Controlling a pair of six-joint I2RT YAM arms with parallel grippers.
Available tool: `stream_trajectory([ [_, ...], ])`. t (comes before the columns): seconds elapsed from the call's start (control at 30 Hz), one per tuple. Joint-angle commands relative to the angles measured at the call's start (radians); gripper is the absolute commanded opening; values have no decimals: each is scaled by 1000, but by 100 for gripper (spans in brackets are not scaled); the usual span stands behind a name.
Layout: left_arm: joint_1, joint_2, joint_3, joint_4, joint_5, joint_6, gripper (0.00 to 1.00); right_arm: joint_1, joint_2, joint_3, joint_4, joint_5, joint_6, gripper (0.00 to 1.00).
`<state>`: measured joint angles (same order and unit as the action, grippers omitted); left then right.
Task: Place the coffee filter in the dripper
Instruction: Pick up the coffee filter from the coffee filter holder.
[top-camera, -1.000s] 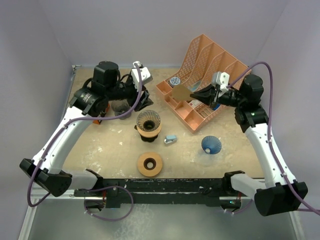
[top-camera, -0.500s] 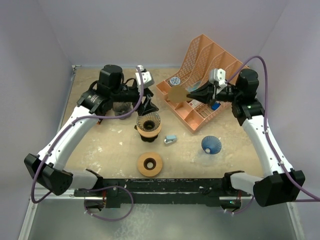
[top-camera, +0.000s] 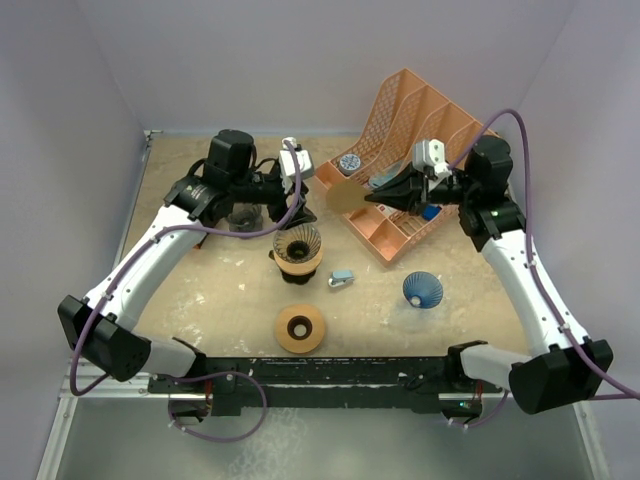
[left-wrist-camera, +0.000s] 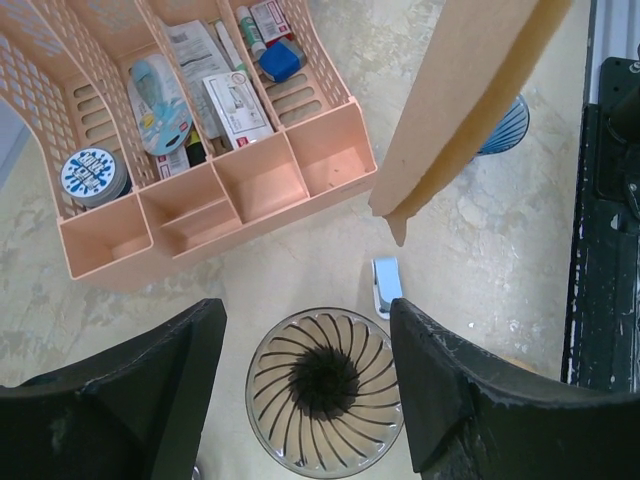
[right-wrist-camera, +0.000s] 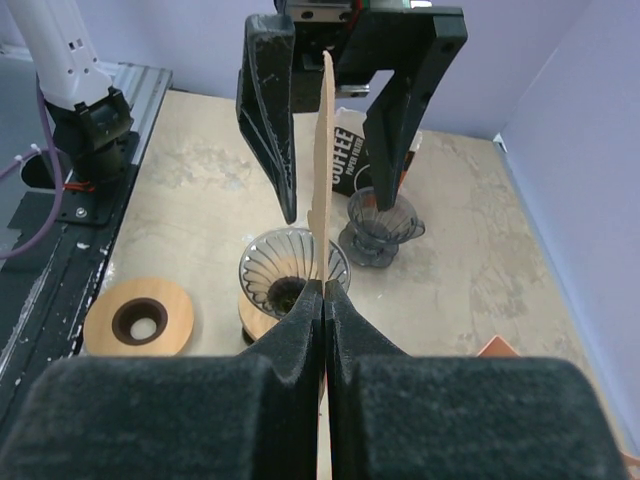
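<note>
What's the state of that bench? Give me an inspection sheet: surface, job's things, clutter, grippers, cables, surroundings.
Surface: beige tabletop, white smudges.
Job's things: brown coffee filter held in the air, not yet in the glass dripper, which stands empty on a wooden base.
Clutter: peach organizer holding small items; wooden ring; blue cone; small clip; second glass dripper with a filter pack behind it.
Grippers: right gripper shut on the coffee filter; left gripper open, empty, over the glass dripper.
Cables: purple cables loop along both arms.
Surroundings: lavender walls; black rail at the near edge.
</note>
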<state>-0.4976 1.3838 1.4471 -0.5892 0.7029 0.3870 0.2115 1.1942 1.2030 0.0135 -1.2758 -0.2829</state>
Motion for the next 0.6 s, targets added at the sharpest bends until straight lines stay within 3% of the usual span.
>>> stream_trajectory([
  [0.0, 3, -7, 35, 60, 20, 28, 65, 11, -1, 50, 39, -28, 34, 0],
  [0.27, 0, -7, 13, 191, 46, -126, 60, 12, -17, 23, 85, -56, 88, 0],
  [0.57, -10, -19, -9, 236, 51, -183, 57, 17, -19, 13, 109, -53, 114, 0],
])
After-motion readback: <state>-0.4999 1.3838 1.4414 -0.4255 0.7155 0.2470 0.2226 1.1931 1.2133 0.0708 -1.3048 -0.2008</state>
